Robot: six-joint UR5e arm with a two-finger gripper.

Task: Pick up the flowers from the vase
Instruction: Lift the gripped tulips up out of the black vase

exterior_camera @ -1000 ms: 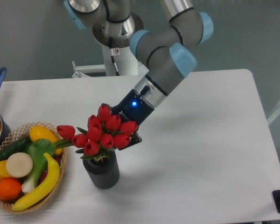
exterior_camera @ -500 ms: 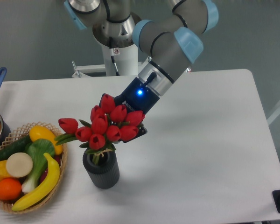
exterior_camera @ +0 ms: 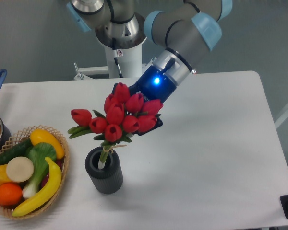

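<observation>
Camera view: mid-lift, gripper clamped on flowers, stem tips barely inside vase; next, straight up to clear rim.

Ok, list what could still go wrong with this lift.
1. The flowers are only partly out: pale stem ends still sit inside the vase, so a sideways move might tip it.
2. The blooms hide the hand's grip, so a slip would be hard to spot.
3. One tulip leans toward the basket and could brush it.
</observation>
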